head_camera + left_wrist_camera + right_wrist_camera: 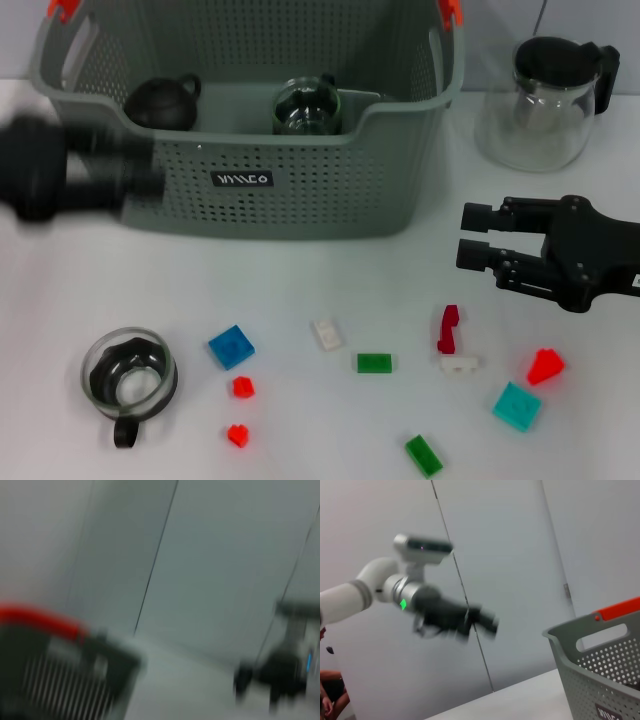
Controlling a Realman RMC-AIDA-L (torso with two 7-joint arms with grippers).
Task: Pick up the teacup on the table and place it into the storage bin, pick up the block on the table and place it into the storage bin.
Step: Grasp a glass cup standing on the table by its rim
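A glass teacup with a black handle stands on the table at the front left. Several small blocks lie across the front, among them a blue block, a green block and a dark red block. The grey-green storage bin stands at the back and holds a black teapot and a glass cup. My left gripper is a motion-blurred shape in front of the bin's left side. My right gripper hovers open and empty to the right of the bin, above the blocks.
A glass pitcher with a black lid stands at the back right. The right wrist view shows the left arm in the air and a bin corner. The left wrist view shows an orange handle clip.
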